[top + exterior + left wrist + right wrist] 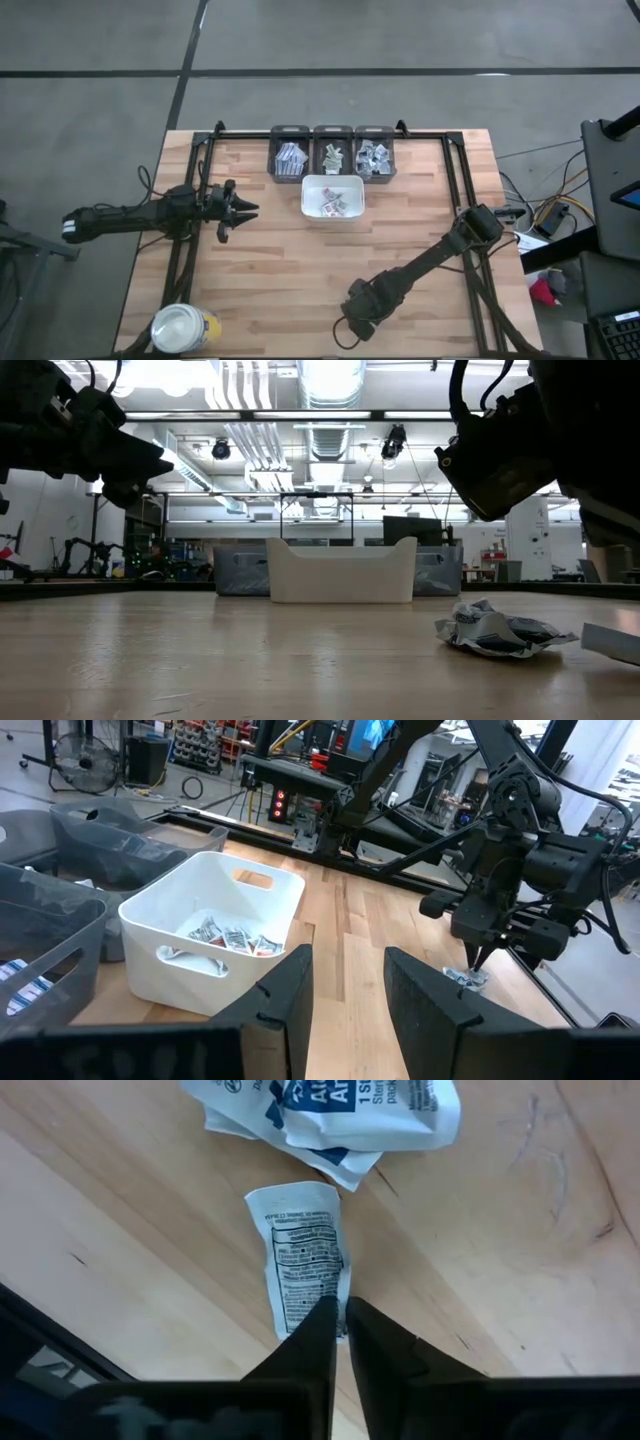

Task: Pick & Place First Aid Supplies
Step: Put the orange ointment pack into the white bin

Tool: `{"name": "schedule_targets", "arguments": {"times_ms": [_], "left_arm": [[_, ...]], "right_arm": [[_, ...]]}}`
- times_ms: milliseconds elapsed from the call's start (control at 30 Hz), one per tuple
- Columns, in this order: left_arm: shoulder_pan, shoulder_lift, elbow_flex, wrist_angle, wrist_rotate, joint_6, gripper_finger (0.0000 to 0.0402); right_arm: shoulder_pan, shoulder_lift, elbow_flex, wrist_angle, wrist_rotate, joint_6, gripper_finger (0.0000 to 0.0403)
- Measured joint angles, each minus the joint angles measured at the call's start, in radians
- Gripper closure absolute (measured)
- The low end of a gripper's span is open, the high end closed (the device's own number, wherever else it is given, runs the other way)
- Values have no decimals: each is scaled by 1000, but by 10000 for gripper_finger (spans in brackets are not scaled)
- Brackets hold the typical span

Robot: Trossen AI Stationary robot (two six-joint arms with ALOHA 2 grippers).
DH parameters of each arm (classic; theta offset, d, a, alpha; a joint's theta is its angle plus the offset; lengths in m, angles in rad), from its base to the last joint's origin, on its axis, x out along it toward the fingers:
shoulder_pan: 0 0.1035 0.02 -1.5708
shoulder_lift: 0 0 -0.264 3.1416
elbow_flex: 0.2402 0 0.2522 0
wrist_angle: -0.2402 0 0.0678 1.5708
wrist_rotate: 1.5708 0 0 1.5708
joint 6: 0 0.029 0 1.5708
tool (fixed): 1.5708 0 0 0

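Left hand [243,210]: hovers over the left part of the surface [280,270], pointing toward the white tray [333,184]; fingers [290,990] apart with a clear gap, holding nothing.
Jar [184,328]: round, white lid, yellow body; stands at the near-left corner of the surface, well apart from both hands.
Grey bins: 3 in a row along the far edge. Left bin [289,157] holds white and blue packets, middle bin [332,155] holds greenish ones, right bin [374,156] holds grey ones.
White tray: just in front of the bins, centred; several small packets with red print lie inside [225,936].
Right hand [358,312]: low over the near-centre of the surface, right arm reaching in from the right. In the wrist view the fingers [318,1342] stand narrow, nearly together, tips at the end of 1 small white printed packet [302,1255] lying flat on the wood. Cannot tell if the packet is actually pinched.
Other supplies: crumpled white and blue sachets [330,1115] lie just beyond that packet, touching it.
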State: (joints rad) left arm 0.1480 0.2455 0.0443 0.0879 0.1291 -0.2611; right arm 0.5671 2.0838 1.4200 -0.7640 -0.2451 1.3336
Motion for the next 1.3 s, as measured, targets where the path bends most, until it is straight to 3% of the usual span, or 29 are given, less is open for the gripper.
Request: {"name": "schedule_targets", "arguments": {"times_ms": [500, 767, 1033, 1300], "left_arm": [[0, 0, 0, 0, 0, -1, 282], [0, 0, 0, 0, 0, -1, 282], [0, 0, 0, -1, 0, 20, 282], [0, 3, 0, -8, 0, 55, 282]], "right_arm": [[0, -4, -2, -99, -76, -90, 394], [2, -65, 8, -92, -164, -297, 395], [-47, -112, 60, -69, -87, -467, 395], [-171, -115, 126, -69, 32, -665, 395]]}}
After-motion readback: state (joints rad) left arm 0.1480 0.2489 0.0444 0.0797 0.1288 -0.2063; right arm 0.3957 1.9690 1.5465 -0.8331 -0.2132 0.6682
